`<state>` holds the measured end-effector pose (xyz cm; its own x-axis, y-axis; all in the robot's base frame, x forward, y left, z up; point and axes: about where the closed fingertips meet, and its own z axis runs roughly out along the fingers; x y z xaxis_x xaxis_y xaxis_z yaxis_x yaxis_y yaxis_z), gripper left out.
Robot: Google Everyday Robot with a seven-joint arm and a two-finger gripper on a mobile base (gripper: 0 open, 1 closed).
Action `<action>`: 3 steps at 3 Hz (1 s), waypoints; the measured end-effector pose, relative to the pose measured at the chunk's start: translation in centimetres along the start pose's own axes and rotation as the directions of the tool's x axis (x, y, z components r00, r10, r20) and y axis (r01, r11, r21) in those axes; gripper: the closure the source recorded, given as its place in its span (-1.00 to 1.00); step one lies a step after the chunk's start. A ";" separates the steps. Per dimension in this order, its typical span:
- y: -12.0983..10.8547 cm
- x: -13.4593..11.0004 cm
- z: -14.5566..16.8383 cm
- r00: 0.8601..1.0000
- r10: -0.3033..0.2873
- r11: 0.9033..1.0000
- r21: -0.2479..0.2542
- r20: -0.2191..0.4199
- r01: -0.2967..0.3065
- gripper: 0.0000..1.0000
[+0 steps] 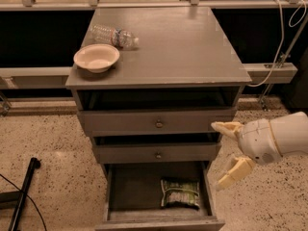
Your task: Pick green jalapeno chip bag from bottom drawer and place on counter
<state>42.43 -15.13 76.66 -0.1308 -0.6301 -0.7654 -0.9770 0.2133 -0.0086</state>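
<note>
The green jalapeno chip bag lies flat inside the pulled-out bottom drawer, toward its right front. My gripper hangs at the cabinet's right side, level with the middle drawer, above and to the right of the bag. Its two pale fingers are spread apart, with nothing between them. The counter is the grey top of the cabinet.
A beige bowl and a clear water bottle sit at the counter's left. Two upper drawers with round knobs are partly out. A black pole lies on the speckled floor at left. Cables hang at the right.
</note>
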 end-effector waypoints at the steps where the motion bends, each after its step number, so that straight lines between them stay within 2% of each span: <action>1: 1.8 2.6 3.9 0.996 0.008 1.000 -0.014 0.088 -0.007 -1.00; 2: 1.7 5.7 9.0 0.984 -0.076 0.996 0.052 0.163 0.069 -1.00; 3: 1.0 6.4 10.2 0.974 -0.147 0.987 0.089 0.172 0.134 -1.00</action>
<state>42.35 -11.30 65.17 0.0458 -0.5165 -0.8551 -0.9666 0.1931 -0.1684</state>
